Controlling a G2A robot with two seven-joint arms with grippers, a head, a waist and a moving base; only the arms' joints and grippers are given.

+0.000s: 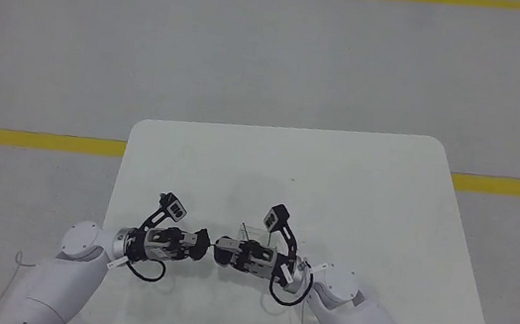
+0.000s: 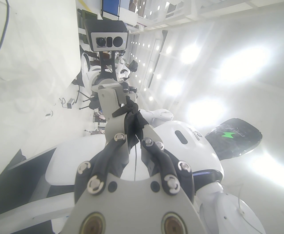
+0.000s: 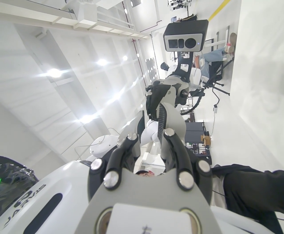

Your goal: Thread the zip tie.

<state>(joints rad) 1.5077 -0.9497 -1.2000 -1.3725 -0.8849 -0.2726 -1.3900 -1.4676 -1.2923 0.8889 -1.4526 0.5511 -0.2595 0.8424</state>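
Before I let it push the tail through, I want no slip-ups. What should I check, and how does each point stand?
1. Left gripper and right gripper face each other, close together: ok.
2. Both work above the table, inside its front edge: ok.
3. Zip tie is at the left gripper, where a thin black strand runs back toward its palm: ok.
4. Right gripper's hold on the other end: cannot tell.
5. Tail lined up with the head: cannot tell, because black material hides the meeting point.
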